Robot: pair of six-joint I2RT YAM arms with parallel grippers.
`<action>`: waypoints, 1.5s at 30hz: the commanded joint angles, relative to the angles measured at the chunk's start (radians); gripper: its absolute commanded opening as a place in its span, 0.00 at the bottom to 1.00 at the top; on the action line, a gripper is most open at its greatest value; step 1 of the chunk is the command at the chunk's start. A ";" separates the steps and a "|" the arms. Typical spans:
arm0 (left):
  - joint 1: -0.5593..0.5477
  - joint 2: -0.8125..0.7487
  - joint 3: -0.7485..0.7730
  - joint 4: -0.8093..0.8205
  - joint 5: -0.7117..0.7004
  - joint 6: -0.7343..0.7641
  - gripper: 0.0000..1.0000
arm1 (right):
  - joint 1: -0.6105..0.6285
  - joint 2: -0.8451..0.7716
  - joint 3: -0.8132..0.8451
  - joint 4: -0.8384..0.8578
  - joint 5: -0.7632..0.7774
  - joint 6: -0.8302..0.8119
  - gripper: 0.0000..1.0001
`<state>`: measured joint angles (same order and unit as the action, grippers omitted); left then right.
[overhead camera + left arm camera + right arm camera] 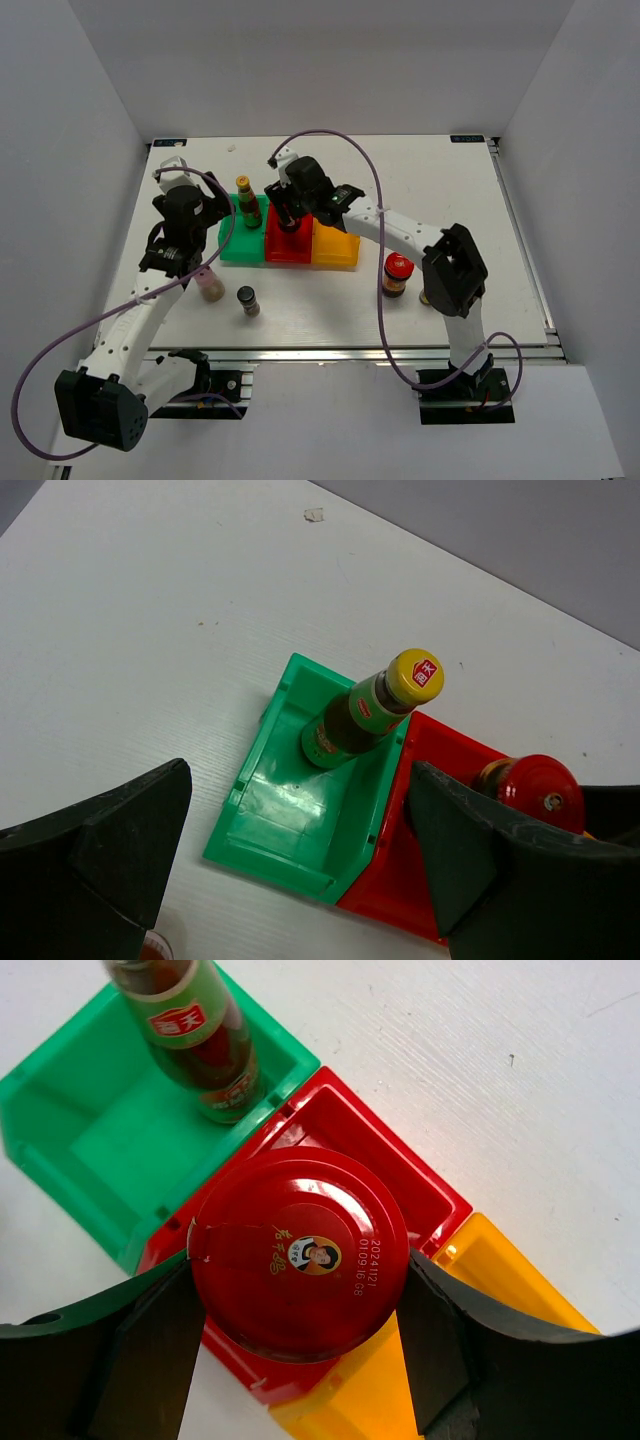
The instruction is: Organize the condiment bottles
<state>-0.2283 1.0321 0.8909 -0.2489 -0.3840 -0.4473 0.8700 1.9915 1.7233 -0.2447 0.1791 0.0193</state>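
My right gripper (289, 212) (300, 1278) is shut on a squat dark jar with a red lid (300, 1250) and holds it over the red bin (420, 1185). The tall dark yellow-capped bottle (243, 200) (375, 708) stands in the green bin (285, 825). My left gripper (198, 215) (300, 875) is open and empty, above the table just left of the green bin. The pink shaker (210, 286), the small dark shaker (248, 301) and the second red-lidded jar (397, 274) stand on the table. The small yellow bottle is out of view.
The green (237, 247), red (288, 250) and orange (337, 250) bins stand side by side mid-table. The held jar also shows in the left wrist view (535, 790). The right arm's elbow (455, 268) hangs over the table beside the second jar.
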 commanded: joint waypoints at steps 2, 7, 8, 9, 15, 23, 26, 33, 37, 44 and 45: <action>0.003 -0.032 -0.006 0.016 0.013 -0.011 0.98 | -0.005 0.035 0.119 0.105 0.059 -0.009 0.26; 0.003 -0.043 -0.004 0.007 0.017 -0.011 0.98 | -0.005 0.099 0.168 0.090 0.094 -0.004 0.30; 0.001 -0.046 -0.006 0.007 0.017 -0.011 0.98 | -0.005 0.110 0.168 0.091 0.095 -0.001 0.32; 0.001 -0.047 -0.006 0.007 0.017 -0.013 0.98 | -0.005 0.116 0.167 0.097 0.095 0.001 0.33; 0.003 -0.055 0.003 0.002 0.031 -0.022 0.98 | -0.006 0.141 0.156 0.090 0.140 0.022 0.57; 0.001 -0.058 0.008 -0.009 0.040 -0.031 0.98 | -0.006 0.075 0.127 0.085 0.129 0.036 0.89; 0.003 -0.058 0.009 -0.013 0.045 -0.034 0.98 | -0.005 0.027 0.114 0.082 0.088 0.030 0.89; 0.003 -0.058 0.002 -0.019 0.056 -0.031 0.98 | -0.005 -0.140 0.001 0.048 0.075 0.070 0.89; 0.003 -0.055 -0.001 -0.030 0.036 -0.024 0.98 | -0.006 -0.366 -0.291 -0.005 0.349 0.192 0.89; 0.001 -0.035 -0.003 -0.010 0.080 -0.007 0.98 | -0.035 -0.635 -0.586 -0.320 0.533 0.465 0.89; 0.001 -0.032 -0.003 -0.010 0.079 -0.004 0.98 | -0.037 -0.655 -0.605 -0.344 0.533 0.478 0.89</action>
<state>-0.2283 1.0027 0.8909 -0.2649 -0.3241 -0.4648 0.8425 1.3899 1.1751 -0.4408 0.6067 0.3607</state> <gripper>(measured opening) 0.982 0.895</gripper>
